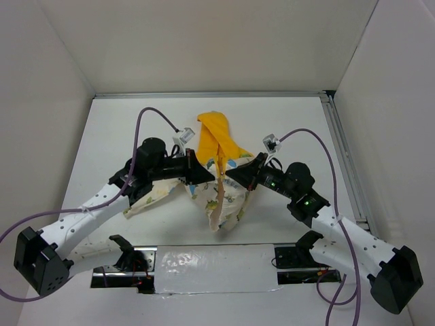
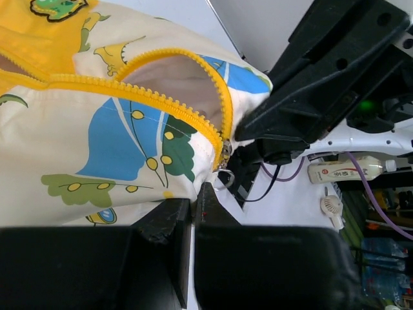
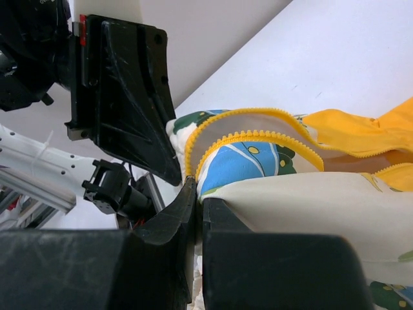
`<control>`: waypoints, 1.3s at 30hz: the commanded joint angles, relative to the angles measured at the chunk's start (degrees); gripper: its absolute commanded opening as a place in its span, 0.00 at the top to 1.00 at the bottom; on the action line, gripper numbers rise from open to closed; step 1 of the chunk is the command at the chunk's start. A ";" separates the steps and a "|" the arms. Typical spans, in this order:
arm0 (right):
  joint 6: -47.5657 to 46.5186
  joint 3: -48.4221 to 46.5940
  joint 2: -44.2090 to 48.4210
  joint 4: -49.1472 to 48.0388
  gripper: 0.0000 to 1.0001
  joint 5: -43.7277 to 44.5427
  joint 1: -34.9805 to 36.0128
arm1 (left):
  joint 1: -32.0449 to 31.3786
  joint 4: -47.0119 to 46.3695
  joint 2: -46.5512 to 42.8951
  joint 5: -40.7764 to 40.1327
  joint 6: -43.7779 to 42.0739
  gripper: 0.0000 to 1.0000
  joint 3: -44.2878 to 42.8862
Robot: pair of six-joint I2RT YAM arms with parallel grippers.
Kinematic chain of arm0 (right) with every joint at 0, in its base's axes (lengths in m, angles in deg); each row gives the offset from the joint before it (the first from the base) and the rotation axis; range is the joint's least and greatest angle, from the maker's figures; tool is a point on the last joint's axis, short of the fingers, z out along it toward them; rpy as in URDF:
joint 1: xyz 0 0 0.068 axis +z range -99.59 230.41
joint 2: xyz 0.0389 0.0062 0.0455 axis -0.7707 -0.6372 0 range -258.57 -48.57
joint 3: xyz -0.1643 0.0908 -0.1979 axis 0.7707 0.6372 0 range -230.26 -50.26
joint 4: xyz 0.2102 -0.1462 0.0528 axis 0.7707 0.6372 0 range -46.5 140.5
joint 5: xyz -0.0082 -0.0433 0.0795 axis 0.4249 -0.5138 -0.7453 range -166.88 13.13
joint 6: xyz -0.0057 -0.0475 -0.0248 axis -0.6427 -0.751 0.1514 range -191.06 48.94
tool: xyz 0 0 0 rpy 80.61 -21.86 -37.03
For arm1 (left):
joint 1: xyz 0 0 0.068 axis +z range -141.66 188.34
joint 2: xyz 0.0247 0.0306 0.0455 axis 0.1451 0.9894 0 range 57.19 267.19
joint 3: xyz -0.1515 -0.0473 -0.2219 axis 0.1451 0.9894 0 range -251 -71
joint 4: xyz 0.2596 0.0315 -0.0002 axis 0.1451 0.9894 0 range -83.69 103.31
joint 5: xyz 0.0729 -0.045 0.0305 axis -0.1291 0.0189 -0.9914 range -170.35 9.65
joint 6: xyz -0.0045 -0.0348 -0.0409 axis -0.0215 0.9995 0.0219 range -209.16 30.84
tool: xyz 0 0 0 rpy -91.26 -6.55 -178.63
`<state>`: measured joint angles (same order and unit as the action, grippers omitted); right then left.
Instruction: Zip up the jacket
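My left tool (image 1: pixel 211 176) is pinched narrow on the jacket (image 1: pixel 224 200), just beside the zipper slider (image 2: pixel 225 150). The jacket hangs bunched over the middle of the table (image 1: pixel 115 129), with its yellow hood (image 1: pixel 214 136) on the far side. My right tool (image 1: pixel 230 174) clamps the zipper edge, facing the left tool.

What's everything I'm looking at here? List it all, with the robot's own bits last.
jacket: one, cream with cartoon prints and a yellow hood, mid-table, held up between both grippers
zipper: one, yellow teeth, open, jacket front
zipper pull: one, silver, where the teeth meet
table: one, white, under everything
metal strip: one, silver, near edge
cables: two, purple, one along each arm
left gripper: one, black, shut on the jacket
right gripper: one, black, shut on the jacket
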<state>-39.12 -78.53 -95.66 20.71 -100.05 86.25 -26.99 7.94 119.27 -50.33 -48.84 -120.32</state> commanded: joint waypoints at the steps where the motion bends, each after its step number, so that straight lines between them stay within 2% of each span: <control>1: 0.66 0.50 -0.28 -8.68 1.00 -1.78 -0.94 | 0.70 -6.90 -2.76 3.73 0.99 1.00 -0.16; 7: 1.36 1.11 -2.30 -10.96 1.00 -4.76 -1.29 | 0.97 -7.52 -3.20 4.08 1.34 1.00 0.10; 14: 2.42 3.05 -0.28 -12.37 1.00 -6.26 -1.47 | 1.67 -7.87 -3.81 1.71 2.48 1.00 1.07; 39: 3.91 1.20 -2.39 -15.62 1.00 -7.05 -1.56 | 1.85 -11.82 -2.85 6.98 2.49 1.00 4.67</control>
<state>-35.51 -75.01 -98.33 11.82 -106.26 85.02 -25.33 0.92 117.18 -45.12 -46.79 -115.62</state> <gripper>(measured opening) 0.055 0.122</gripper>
